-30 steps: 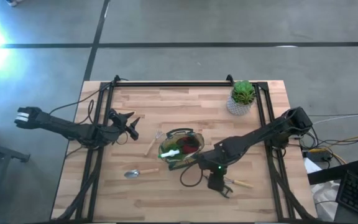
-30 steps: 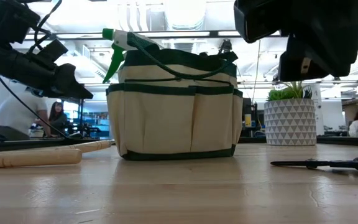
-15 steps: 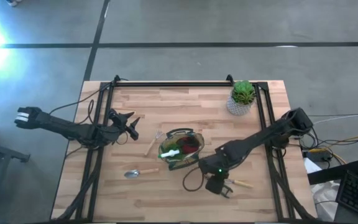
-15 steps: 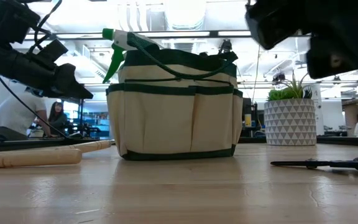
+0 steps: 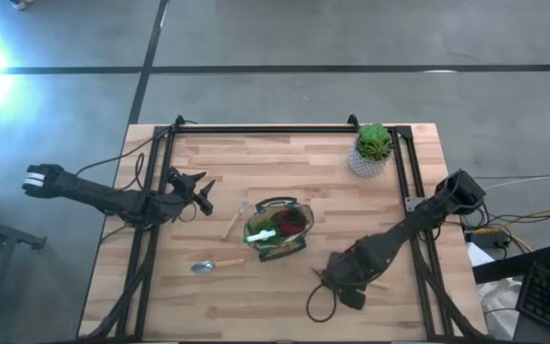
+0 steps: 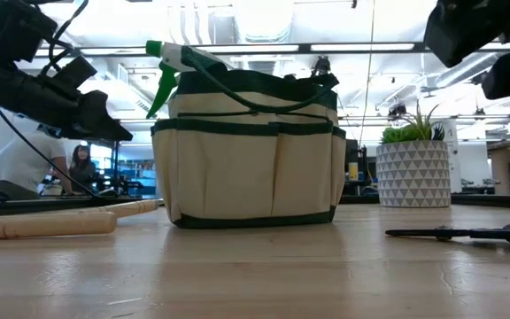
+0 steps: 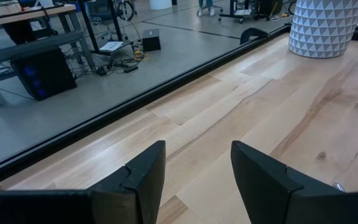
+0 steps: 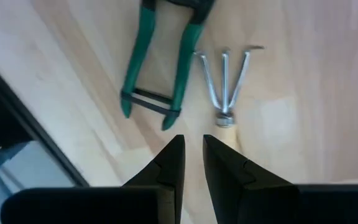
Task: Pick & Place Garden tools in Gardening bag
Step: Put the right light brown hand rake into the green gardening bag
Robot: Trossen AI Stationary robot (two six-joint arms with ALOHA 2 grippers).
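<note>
two narrow fingers of the right gripper (image 8: 192, 163), empty at lower centre, should widen and straddle the rake (image 8: 226, 78) handle; left gripper (image 7: 197, 171) waits wide.

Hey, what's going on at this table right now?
A two-armed robot is packing garden tools into the gardening bag mid-table. The right gripper hovers nearly closed over a three-pronged fork and green-handled shears on the wood. The left gripper waits open at the table's left side, empty.
</note>
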